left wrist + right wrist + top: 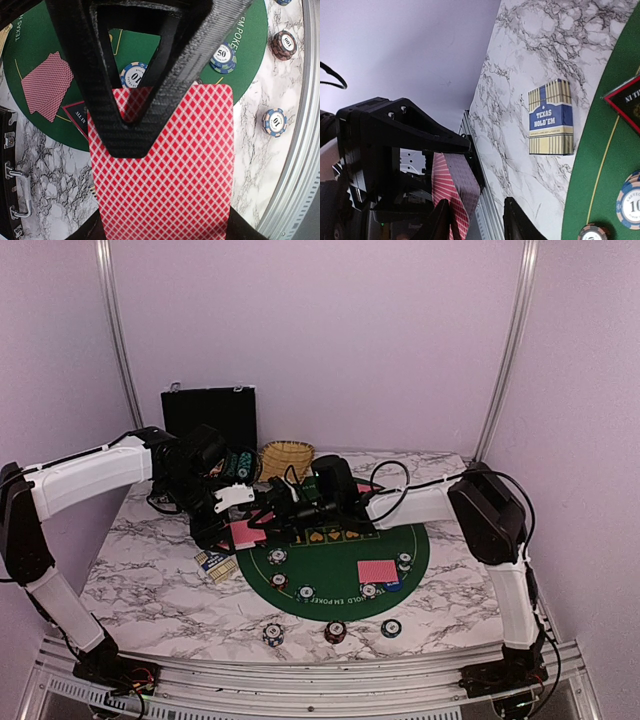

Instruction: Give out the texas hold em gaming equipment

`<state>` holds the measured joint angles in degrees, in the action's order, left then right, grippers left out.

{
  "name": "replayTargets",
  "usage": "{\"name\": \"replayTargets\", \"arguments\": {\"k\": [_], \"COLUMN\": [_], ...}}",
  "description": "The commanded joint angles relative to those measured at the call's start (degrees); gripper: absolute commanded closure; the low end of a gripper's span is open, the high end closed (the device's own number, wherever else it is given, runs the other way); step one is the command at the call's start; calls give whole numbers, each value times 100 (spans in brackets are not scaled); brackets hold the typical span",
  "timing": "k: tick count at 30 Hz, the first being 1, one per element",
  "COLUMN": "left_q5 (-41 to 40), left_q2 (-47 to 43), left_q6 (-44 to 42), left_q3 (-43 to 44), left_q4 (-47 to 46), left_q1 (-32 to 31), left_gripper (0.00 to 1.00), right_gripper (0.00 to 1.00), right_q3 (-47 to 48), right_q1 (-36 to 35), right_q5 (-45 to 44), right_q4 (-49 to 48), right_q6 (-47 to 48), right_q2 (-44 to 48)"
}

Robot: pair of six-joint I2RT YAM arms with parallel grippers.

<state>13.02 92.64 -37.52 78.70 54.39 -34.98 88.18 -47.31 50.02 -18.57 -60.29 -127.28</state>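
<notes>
My left gripper [165,231] [232,502] is shut on a pack of red-backed playing cards [165,170] [247,533], held above the table's left side. My right gripper [479,223] [280,502] reaches in from the right. Its jaws stand apart around the cards' edge [455,195], which lies against one finger [440,222]. The other finger [517,222] is clear of it. A small pile of cards [377,571] [47,92] lies on the green mat [340,540]. Several striped chips [277,556] [131,75] rest on the mat. A black-red triangle marker [627,100] sits at its edge.
A blue and yellow Texas Hold'em card box [551,117] [215,564] lies on the marble left of the mat. Three chips [335,631] sit near the front edge. A black case [210,415] and a straw basket [287,457] stand at the back.
</notes>
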Motion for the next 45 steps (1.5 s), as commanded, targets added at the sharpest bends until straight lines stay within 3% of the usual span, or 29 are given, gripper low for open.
{"name": "replayTargets", "arguments": {"k": [1, 7, 18, 23, 36, 45], "left_q5": [63, 56, 46, 34, -3, 10], "left_q2": [-114, -105, -114, -116, -133, -155], "left_q6": [-19, -27, -14, -14, -19, -26], "left_q3": [51, 63, 62, 49, 47, 34], "left_q4": [115, 116, 115, 116, 116, 113], "left_q1": [9, 9, 9, 9, 9, 9], "left_gripper": [100, 100, 100, 100, 100, 100], "right_gripper": [68, 83, 92, 100, 100, 100], "right_q3": [-67, -196, -475, -835, -1306, -1371], "right_q1": [30, 72, 259, 351, 489, 453], "right_q5": [34, 51, 116, 300, 438, 372], "right_q4": [-107, -113, -44, -879, -2490, -2399], "right_q6": [-67, -55, 40, -551, -1721, -1733], "right_q2": [286, 400, 657, 714, 836, 894]}}
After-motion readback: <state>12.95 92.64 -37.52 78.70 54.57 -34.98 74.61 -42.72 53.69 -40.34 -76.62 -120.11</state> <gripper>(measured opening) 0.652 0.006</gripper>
